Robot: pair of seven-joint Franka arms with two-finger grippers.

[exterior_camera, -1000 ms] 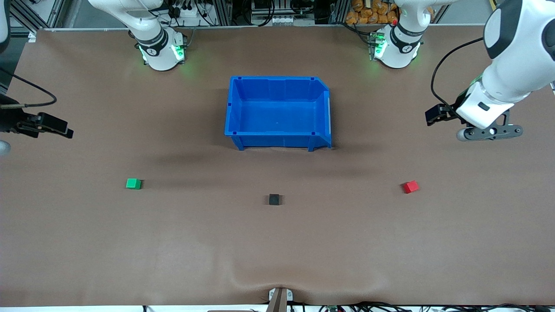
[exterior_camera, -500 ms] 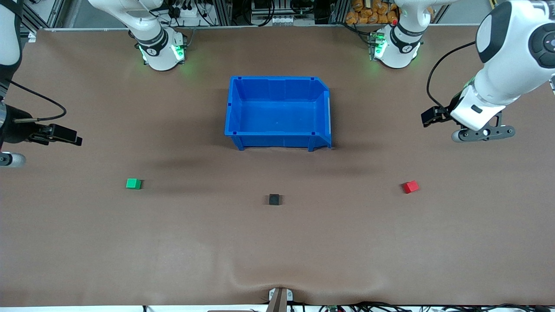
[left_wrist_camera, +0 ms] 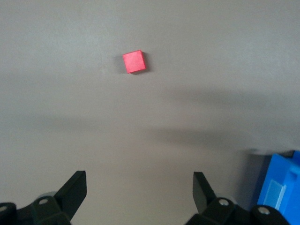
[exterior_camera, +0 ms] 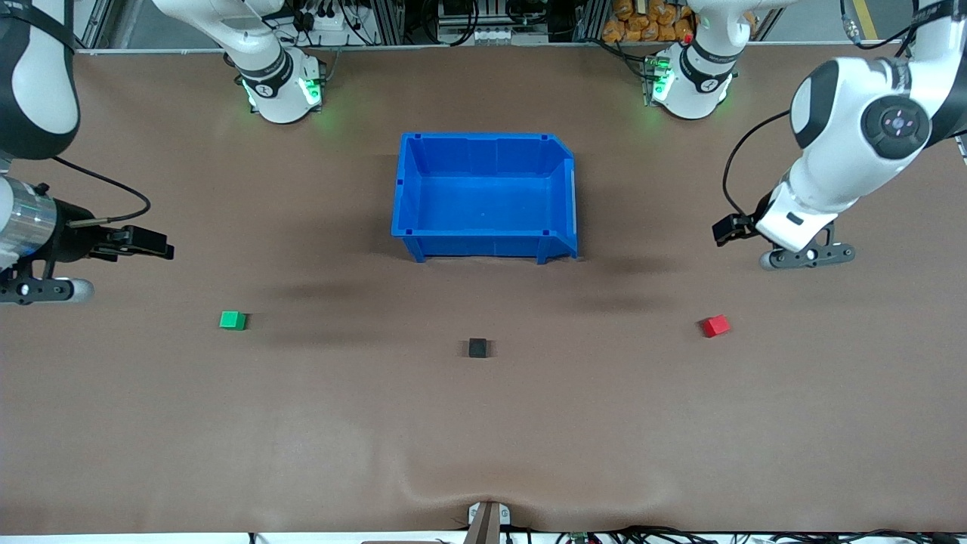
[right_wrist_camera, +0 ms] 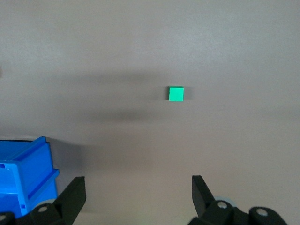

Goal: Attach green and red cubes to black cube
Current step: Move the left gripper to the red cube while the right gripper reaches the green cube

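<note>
while both claws gape, cubes lie apart.

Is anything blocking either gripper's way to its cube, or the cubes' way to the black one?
Nothing visible. Only bare table lies between the open left gripper and the red cube, between the open right gripper and the green cube, and between each cube and the black cube.

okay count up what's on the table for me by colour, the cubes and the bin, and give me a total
Green cube: 1
Red cube: 1
Black cube: 1
Blue bin: 1
Total: 4
</note>
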